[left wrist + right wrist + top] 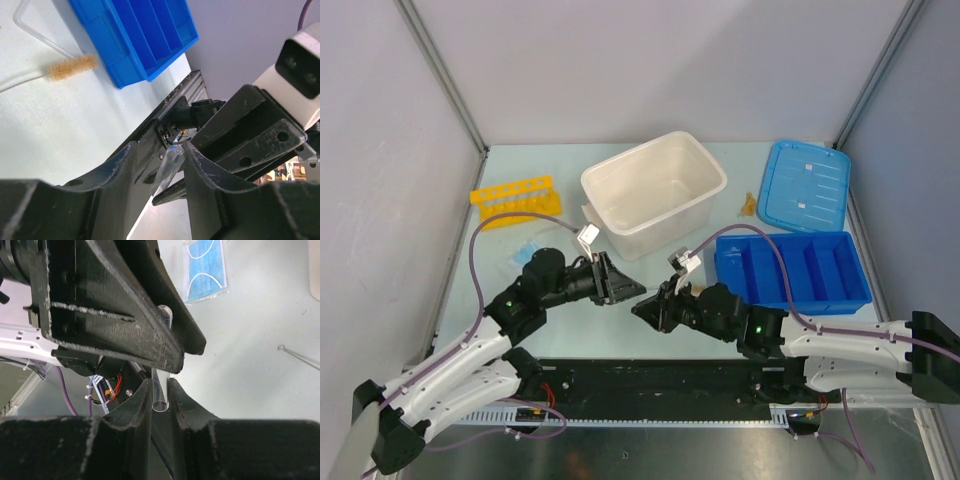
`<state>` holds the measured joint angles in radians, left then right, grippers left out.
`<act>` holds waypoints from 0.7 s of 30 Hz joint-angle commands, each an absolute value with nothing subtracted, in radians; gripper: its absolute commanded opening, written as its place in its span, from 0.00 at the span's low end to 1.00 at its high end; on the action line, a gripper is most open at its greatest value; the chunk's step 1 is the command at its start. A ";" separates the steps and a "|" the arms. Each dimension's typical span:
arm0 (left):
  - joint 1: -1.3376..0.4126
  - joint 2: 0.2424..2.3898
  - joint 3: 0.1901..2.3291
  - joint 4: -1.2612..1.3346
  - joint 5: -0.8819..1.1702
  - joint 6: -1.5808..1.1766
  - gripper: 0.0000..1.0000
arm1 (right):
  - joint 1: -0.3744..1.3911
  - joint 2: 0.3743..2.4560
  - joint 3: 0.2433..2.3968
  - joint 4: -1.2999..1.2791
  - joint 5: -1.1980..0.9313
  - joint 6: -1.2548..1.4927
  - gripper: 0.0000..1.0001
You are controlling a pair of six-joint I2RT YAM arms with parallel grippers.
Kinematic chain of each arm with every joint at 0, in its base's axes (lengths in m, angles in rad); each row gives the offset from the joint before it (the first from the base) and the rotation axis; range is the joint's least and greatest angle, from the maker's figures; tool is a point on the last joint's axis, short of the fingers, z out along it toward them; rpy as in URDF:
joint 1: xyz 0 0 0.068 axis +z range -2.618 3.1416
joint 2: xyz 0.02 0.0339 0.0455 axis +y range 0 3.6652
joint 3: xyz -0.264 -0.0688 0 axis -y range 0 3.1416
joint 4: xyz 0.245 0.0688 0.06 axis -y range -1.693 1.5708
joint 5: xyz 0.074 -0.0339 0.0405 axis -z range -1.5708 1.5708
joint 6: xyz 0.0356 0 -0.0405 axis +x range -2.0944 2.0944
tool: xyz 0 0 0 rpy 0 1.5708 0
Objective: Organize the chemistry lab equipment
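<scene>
My two grippers meet tip to tip over the table's near middle. A short clear tube (pixel 161 390) is pinched between the right gripper's (pixel 159 382) shut jaws. The tube's (pixel 172 167) other end lies inside the left gripper (pixel 160 147), whose jaws stand open: it rests against one finger with a gap to the other. In the top view the left gripper (pixel 625 290) and right gripper (pixel 642 308) almost touch. A wire brush with tan bristles (pixel 72 67) lies on the table. The yellow tube rack (pixel 515 200) stands at the back left, with a pale blue square piece (pixel 525 250) in front of it.
A big white tub (pixel 655 195) sits at the back centre, with its blue lid (pixel 805 185) to the right. The blue divided tray (pixel 790 270) lies just behind my right arm. A tiny amber piece (pixel 748 207) rests between tub and lid.
</scene>
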<state>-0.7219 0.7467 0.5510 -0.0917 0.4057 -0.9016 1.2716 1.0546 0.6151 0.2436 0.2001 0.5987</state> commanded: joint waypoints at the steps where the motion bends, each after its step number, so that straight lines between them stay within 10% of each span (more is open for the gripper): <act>1: -0.726 0.760 0.631 -0.097 0.435 -0.828 0.46 | 1.295 1.024 0.614 0.233 0.250 0.524 0.16; 21: -0.727 0.746 0.682 -0.251 0.396 -0.727 0.40 | 1.352 1.003 0.585 0.209 0.328 0.503 0.16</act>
